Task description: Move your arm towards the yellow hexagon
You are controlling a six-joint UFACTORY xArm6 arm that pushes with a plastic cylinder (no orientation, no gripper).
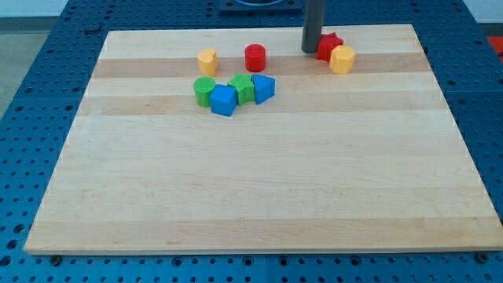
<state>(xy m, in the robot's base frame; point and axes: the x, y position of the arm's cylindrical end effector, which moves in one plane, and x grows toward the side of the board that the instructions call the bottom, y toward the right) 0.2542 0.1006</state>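
The yellow hexagon [342, 59] sits near the view's top right of the wooden board [259, 189], touching a red star-shaped block [328, 45] on its upper left. My tip [311, 50] is at the end of the dark rod, right beside the red star's left side and a short way left of the yellow hexagon. A second yellow block [207, 60] stands further left.
A red cylinder [255, 57] stands left of my tip. Below it is a cluster: a green cylinder [204, 91], a blue cube [224, 100], a green block [243, 87] and a blue block [264, 88]. The board lies on a blue perforated table.
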